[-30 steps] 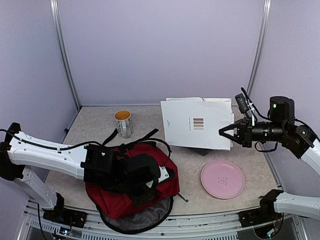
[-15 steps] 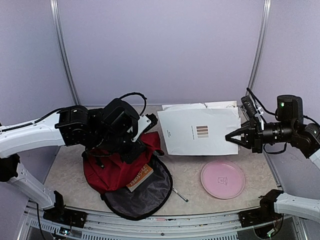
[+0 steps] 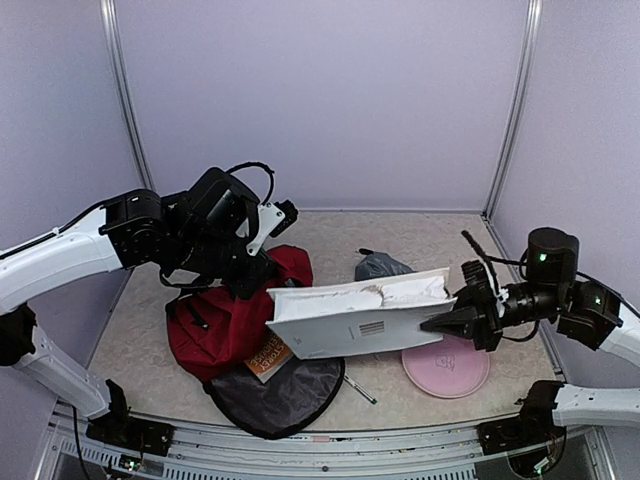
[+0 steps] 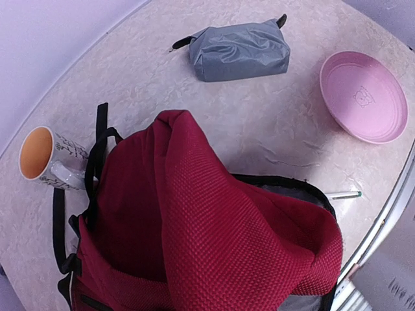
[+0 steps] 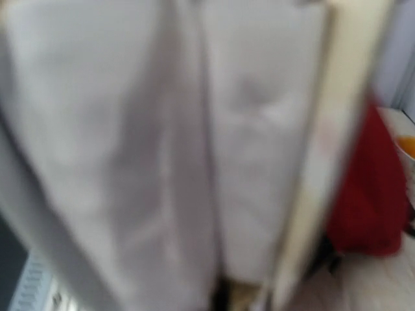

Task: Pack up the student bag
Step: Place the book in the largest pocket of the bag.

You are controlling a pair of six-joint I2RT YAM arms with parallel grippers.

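The student bag [image 3: 222, 322] is a dark red backpack lying at the left front, its black-lined front flap [image 3: 277, 395] spread open toward the table edge. An orange book [image 3: 268, 357] lies in the opening. My left gripper [image 3: 258, 275] is shut on the bag's upper fabric [image 4: 214, 233] and holds it raised; the cloth hides its fingers in the left wrist view. My right gripper [image 3: 435, 322] is shut on the right edge of a white stack of papers [image 3: 355, 315], held level above the table, its left end over the bag's opening. The papers [image 5: 162, 142] fill the blurred right wrist view.
A grey pouch [image 3: 380, 265] lies behind the papers. A pink plate [image 3: 450, 368] sits at the right front, partly under my right gripper. A pen [image 3: 358, 388] lies beside the flap. An orange-lined mug [image 4: 42, 159] stands behind the bag.
My right gripper carried the papers from the back of the table down and left toward the bag, uncovering the grey pouch. My left gripper kept hold of the bag's fabric.
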